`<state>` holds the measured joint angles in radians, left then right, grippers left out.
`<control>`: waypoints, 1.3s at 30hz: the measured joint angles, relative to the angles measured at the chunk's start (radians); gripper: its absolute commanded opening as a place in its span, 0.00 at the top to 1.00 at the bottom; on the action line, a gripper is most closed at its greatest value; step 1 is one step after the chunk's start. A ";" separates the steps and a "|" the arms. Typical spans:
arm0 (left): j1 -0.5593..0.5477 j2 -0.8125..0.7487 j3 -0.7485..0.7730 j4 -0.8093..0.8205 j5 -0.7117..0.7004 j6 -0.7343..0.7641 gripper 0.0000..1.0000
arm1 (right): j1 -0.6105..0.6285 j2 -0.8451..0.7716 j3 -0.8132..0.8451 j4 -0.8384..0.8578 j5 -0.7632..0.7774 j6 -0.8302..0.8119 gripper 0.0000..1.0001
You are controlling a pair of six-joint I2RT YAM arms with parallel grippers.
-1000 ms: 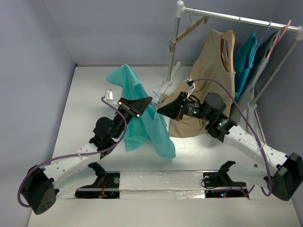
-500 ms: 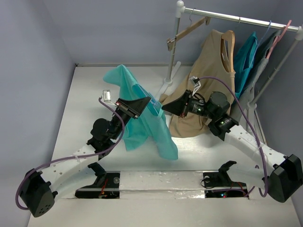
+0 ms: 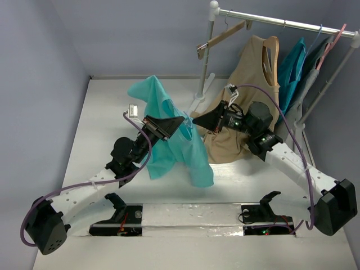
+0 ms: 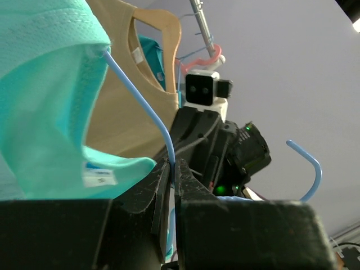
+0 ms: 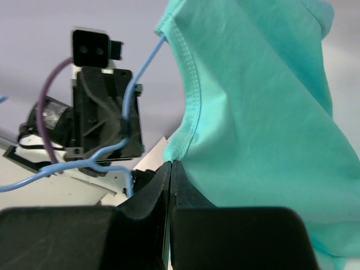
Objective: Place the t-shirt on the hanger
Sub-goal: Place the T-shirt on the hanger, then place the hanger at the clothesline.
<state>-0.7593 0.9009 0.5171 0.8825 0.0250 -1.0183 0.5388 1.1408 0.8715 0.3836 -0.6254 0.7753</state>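
ok so rn my left gripper [image 4: 172, 164] is clamped tight on the thin blue wire of the hanger [image 5: 147, 63], low center of the left wrist cam, w/ the hook sticking out at lower right. My right gripper [image 5: 170, 166] is pinched shut on a stitched edge of the t-shirt [image 5: 253, 112], bottom middle of the right wrist cam. Prob the collar, but tbh I can't tell from this angle. In the top cam the shirt hangs mid-frame, draped over the hanger b/w both arms, w/ the tan top [image 3: 247, 95] behind it to the right. One hanger arm pokes into the fabric at upper left of the right wrist cam. Imo the trick now: hold the left rock steady and drag that edge along the wire w/o yanking, so the 2nd shoulder slips in and nothing slides off.
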 measured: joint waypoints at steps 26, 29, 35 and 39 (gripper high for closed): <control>0.003 0.080 0.356 -0.229 -0.031 -0.023 1.00 | 0.030 -0.201 0.308 -0.601 0.137 -0.320 0.23; 0.008 0.089 0.377 -0.230 -0.049 -0.023 1.00 | 0.107 -0.243 0.308 -0.654 0.192 -0.375 0.22; 0.018 0.111 0.405 -0.228 -0.064 -0.023 1.00 | 0.301 -0.259 0.269 -0.701 0.380 -0.469 0.18; 0.021 0.113 0.406 -0.229 -0.064 -0.024 1.00 | 0.365 -0.224 0.251 -0.721 0.485 -0.512 0.20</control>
<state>-0.7380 1.0134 0.9230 0.6540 -0.0395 -1.0428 0.9039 0.9169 1.1225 -0.3374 -0.1402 0.2638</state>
